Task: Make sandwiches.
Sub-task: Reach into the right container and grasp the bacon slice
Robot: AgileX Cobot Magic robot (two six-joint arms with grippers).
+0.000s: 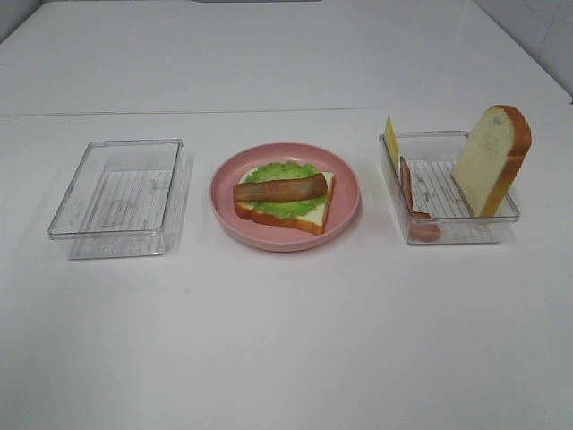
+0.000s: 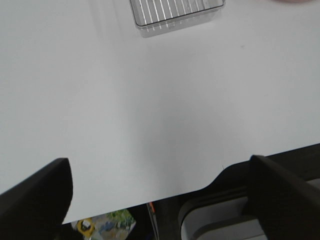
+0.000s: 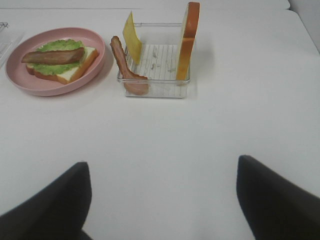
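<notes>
Three layers: bread slice [image 1: 310, 218], green lettuce [image 1: 286, 209], brown bacon strip [image 1: 279, 188]

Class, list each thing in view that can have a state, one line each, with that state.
Left pincer, open, holding nothing.
Right pincer, open, holding nothing.
Bottom bread slice, flat on pink plate.
Lettuce, on that slice.
Bacon strip, across lettuce.
Second bread slice, leaning upright in right tray.
Second bacon strip, leaning in right tray.
Cheese, on edge, right tray.
Left tray, nothing inside.
</notes>
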